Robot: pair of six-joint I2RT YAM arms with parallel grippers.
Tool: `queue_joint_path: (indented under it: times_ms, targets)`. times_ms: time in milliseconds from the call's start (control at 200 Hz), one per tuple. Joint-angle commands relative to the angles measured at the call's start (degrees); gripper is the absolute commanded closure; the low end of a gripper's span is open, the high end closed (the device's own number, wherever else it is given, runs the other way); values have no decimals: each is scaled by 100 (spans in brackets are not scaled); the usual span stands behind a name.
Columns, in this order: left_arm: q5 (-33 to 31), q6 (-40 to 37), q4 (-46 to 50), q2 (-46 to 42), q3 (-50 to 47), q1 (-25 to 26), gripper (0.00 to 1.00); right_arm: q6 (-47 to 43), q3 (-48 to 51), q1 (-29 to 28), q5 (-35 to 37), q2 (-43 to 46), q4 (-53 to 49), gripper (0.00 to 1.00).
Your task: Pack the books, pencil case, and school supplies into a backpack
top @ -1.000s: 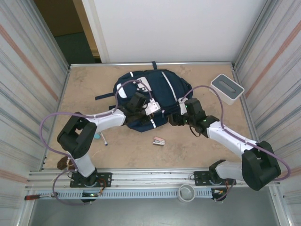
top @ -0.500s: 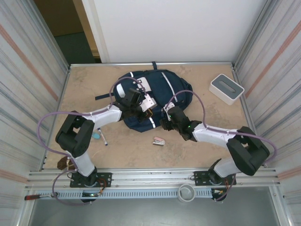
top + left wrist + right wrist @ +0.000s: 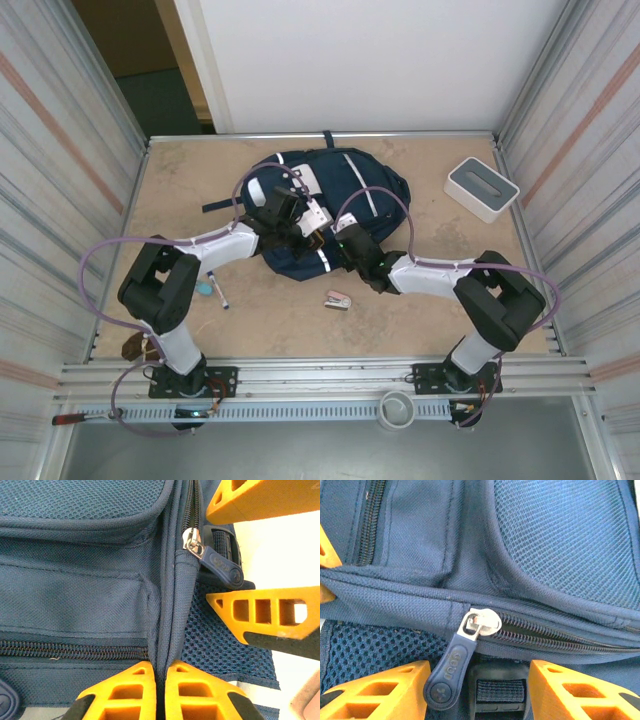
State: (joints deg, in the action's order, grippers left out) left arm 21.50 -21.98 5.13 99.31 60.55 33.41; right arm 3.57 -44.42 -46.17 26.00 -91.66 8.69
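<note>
The navy backpack (image 3: 350, 185) lies at the table's middle back. My left gripper (image 3: 312, 222) is shut on a fold of its fabric (image 3: 161, 667) beside the zip. My right gripper (image 3: 340, 240) is open, one finger on each side of the dark zipper pull (image 3: 452, 667), which hangs from the silver slider (image 3: 481, 622) without touching them. In the left wrist view, the pull (image 3: 220, 565) sits between the right gripper's fingers (image 3: 260, 612). The pink stapler (image 3: 338, 299) and the pen (image 3: 218, 290) lie on the table. The books are out of view. I cannot tell which thing is the pencil case.
A white box with a grey top (image 3: 482, 187) stands at the back right. A small teal thing (image 3: 205, 288) lies beside the pen. Corrugated metal walls (image 3: 60, 180) close in both sides. Bare tabletop (image 3: 440, 320) lies in front of the backpack.
My right arm has swung left to the backpack's near edge, close to the left gripper, and its jaws have narrowed. The left gripper has shifted slightly left, still pinching fabric.
</note>
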Motion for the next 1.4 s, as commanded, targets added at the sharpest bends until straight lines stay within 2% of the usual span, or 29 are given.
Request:
queue_joint_path:
  times_ms: [0,481,701,902,1398]
  targets:
    - [259,88,217,-61,141,-23,100,-187,-163,-50,291,-41,114,51]
    - [223,64,217,-65,123,-27,100,-218,-14,45,142,236,247,89]
    - [198,30,217,-85,97,-27,100,191,193,495,-690,564,222,99]
    - [217,-3,217,-95,88,-27,100,643,351,1089,-1864,749,168,100]
    - [188,-63,226,-112,29,-27,100,1455,579,2265,-3676,647,212,100]
